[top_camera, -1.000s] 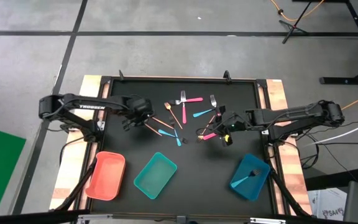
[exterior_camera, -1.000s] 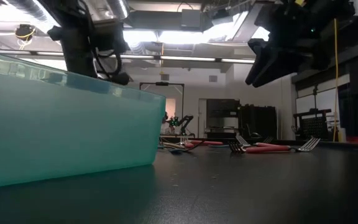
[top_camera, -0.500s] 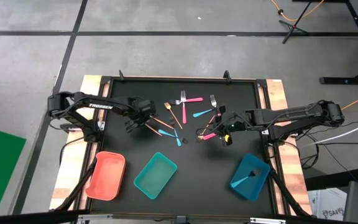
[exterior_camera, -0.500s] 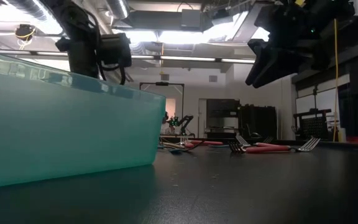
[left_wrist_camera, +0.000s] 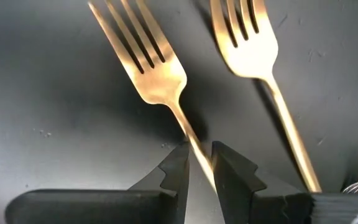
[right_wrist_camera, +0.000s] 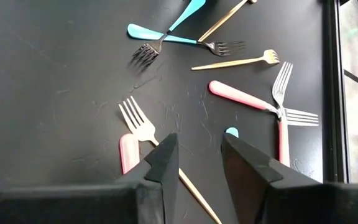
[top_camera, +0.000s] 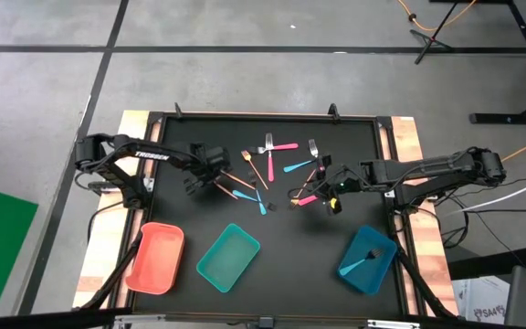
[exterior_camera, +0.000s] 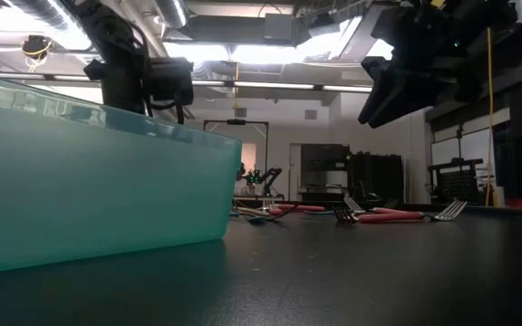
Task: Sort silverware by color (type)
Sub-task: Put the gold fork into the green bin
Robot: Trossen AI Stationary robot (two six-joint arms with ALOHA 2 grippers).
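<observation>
Left gripper point(left_wrist_camera: 201, 165) parted around a gold fork point(left_wrist_camera: 146, 62) handle at table's 9 o'clock, right gripper point(right_wrist_camera: 194, 158) parted and empty above a pink fork point(right_wrist_camera: 129, 152) at 3 o'clock, then teal tray point(top_camera: 228, 257) at 6, blue tray point(top_camera: 367, 260) at 5, remaining silverware point(top_camera: 277, 166) scattered centrally.

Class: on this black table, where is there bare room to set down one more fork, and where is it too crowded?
Free: the mat between the teal tray and the blue tray, and the strip along the table's far edge. Crowded: the middle, where the silverware lies scattered between the left gripper and the right gripper.
</observation>
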